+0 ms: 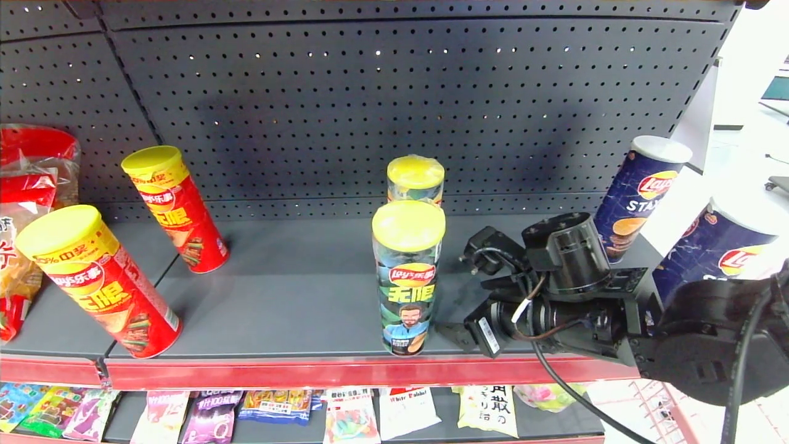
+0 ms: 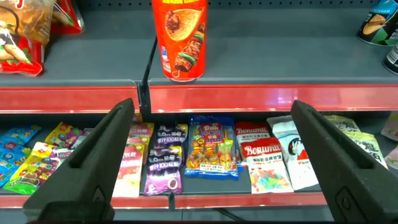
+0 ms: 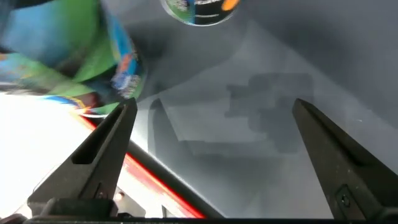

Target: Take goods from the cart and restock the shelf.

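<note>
Six cans on the shelf [image 1: 296,290]: two red, two green, two blue, all upright.
Red pair: near red can [image 1: 98,280] and far red can [image 1: 175,206], both well apart from the right gripper, beyond the green pair.
Green pair: front green can [image 1: 408,277] and back green can [image 1: 415,179], one behind the other, the closest cans to the right gripper.
Blue pair: inner blue can [image 1: 641,191] and outer blue can [image 1: 715,246], behind the right arm's wrist.
Right gripper [image 3: 212,109]: spread wide and holding nothing, low over the shelf's front edge.
Task's thing: the front green can stands at the shelf's front, just beside one of the right gripper's fingers and outside the gap between them; contact cannot be told.
Left gripper [image 2: 212,106]: spread wide and empty, below the can shelf, facing the packets [image 2: 211,149] on the lower shelf [image 2: 261,199].
Done so far: judging by the empty fingers next to it, the front green can looks placed and let go.
Left to do: bare stretches lie between the three pairs, so more cans could probably go in; neither gripper carries one.
Other goods: two red bags [image 1: 31,185] at the shelf's far end from the right gripper.
</note>
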Controlling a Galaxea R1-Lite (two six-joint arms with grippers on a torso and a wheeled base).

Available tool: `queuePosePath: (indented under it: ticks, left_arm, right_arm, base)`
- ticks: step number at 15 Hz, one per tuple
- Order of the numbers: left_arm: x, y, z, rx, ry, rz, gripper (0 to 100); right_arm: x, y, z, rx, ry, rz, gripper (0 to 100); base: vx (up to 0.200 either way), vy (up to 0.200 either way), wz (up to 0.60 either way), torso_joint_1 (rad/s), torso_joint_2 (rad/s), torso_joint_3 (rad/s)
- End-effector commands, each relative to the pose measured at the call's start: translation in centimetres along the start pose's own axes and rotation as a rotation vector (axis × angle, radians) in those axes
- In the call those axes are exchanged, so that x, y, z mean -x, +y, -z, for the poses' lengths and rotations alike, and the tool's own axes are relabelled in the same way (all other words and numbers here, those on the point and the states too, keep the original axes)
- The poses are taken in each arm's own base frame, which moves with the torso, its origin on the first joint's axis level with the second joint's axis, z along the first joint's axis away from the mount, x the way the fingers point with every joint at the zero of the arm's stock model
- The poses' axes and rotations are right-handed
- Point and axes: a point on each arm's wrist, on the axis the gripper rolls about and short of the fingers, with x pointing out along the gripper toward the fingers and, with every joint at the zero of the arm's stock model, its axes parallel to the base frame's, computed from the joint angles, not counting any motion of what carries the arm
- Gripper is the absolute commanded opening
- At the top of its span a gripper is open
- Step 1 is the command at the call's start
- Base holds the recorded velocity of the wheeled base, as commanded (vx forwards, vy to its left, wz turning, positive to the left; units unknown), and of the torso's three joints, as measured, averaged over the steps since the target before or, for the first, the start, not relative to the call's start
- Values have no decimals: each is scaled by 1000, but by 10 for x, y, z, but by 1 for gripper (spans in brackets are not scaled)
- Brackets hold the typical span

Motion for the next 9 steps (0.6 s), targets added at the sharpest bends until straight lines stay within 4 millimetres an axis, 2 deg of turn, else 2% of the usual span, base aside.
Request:
queuePosePath:
  ticks: [1,9]
  left_arm:
    - [0,0,0,0,1,-1,100]
    - [0,0,0,0,1,-1,100]
  right_arm:
    - [-1,4,0,6,0,-9,100]
    - [-1,9,-3,17,-7,-23,100]
  base:
    - [0,0,0,0,0,0]
    - [0,0,0,0,0,0]
